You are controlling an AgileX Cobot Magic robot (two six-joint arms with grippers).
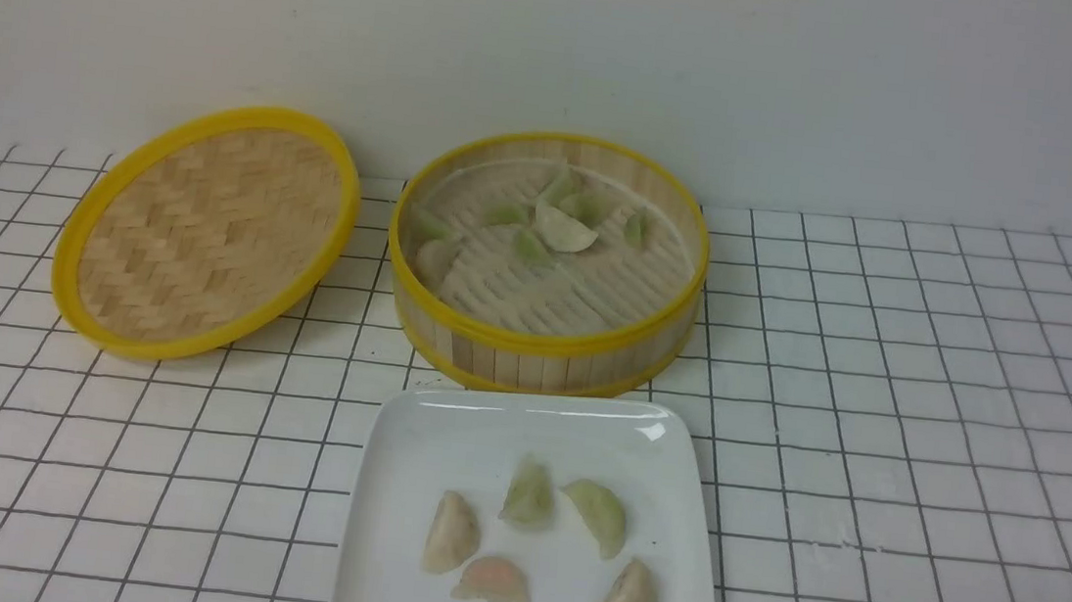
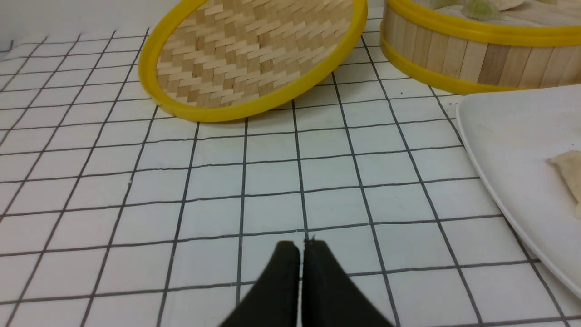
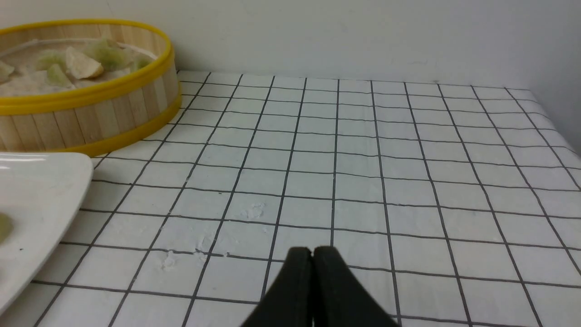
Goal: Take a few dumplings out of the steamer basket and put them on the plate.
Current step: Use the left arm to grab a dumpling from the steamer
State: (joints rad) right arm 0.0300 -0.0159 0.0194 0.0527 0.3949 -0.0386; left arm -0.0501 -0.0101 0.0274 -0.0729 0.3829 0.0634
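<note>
A white tabletop (image 1: 927, 427) crossed by a grid of thin dark lines ran from the near side to a plain pale wall (image 1: 560, 48) at the far side, under soft, even light.

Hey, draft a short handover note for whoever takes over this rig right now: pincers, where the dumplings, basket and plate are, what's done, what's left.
Left pincer: shut, empty, over the table left of the plate.
Right pincer: shut, empty, over the table right of the plate.
Steamer basket: open, just behind the plate; its lid rests tilted to the basket's left.
Done: five dumplings lie on the plate.
Left: likely more to move; the remaining dumplings sit in the basket.
</note>
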